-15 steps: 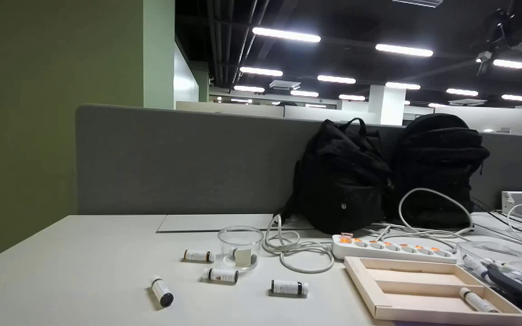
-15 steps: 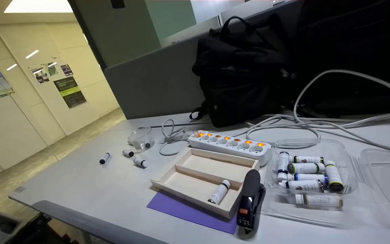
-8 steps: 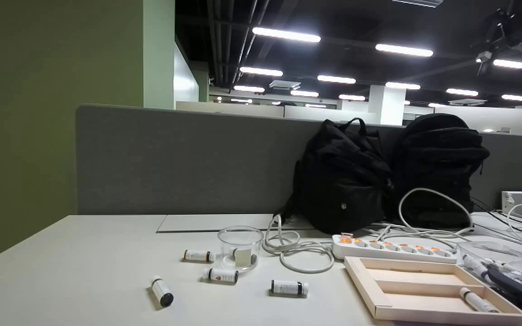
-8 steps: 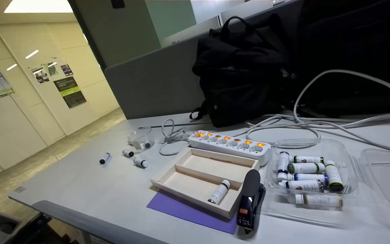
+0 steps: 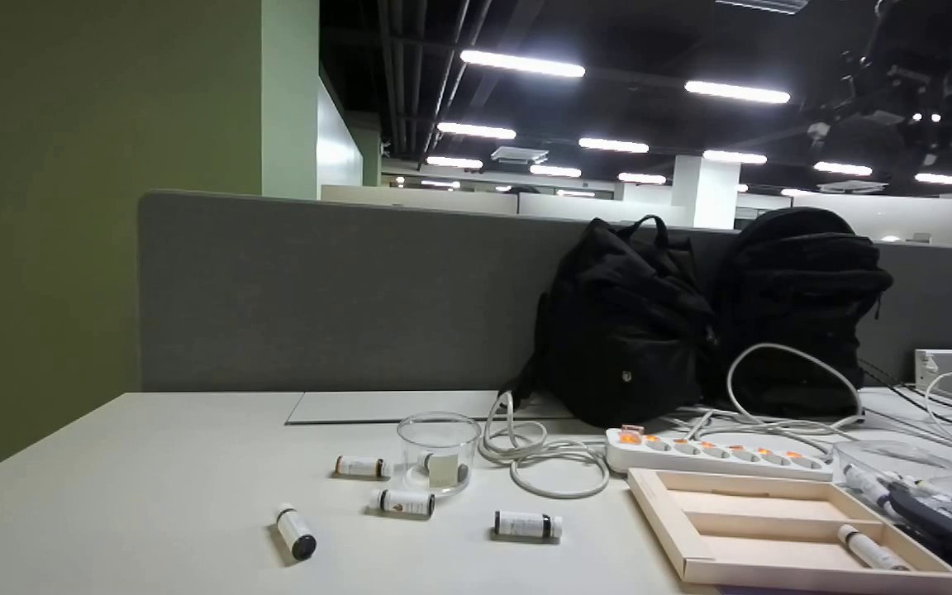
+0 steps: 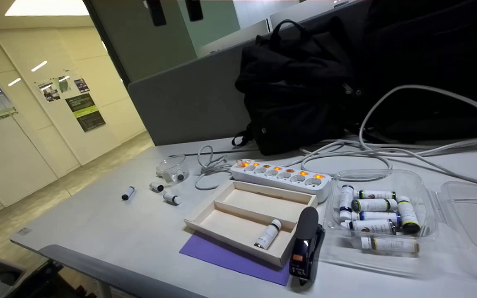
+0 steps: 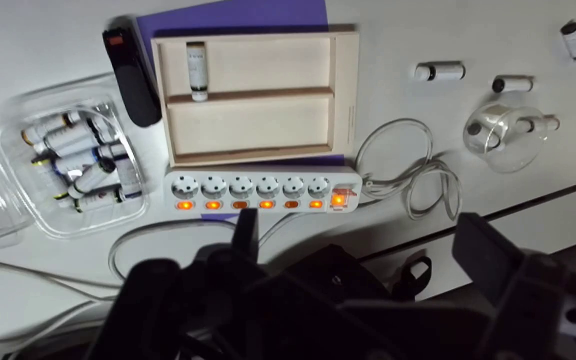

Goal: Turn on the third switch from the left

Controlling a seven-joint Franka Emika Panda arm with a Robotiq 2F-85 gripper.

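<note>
The white power strip (image 6: 282,179) lies behind the wooden tray. Counting from its big lit end switch (image 6: 244,164) on the left in an exterior view, the third switch (image 6: 266,166) is dark; it also shows in the wrist view (image 7: 291,204). Another small switch (image 7: 239,205) is dark too, third from the left in the wrist view. The other switches glow orange. My gripper (image 7: 358,220) is open and empty, high above the table. Its fingertips show at the top of an exterior view (image 6: 175,15), and it also shows at upper right in an exterior view (image 5: 873,147).
The pale wooden tray (image 6: 244,215) holds a vial. A black stapler-like tool (image 6: 306,244) stands beside it. A clear box (image 6: 425,236) of vials, a clear cup (image 6: 171,167), loose vials, white cables (image 6: 371,152) and black backpacks (image 6: 296,95) surround the strip.
My gripper has come lower and further into both exterior views; two fingertips now show where only one did. The strip, its lights and the other objects look unchanged.
</note>
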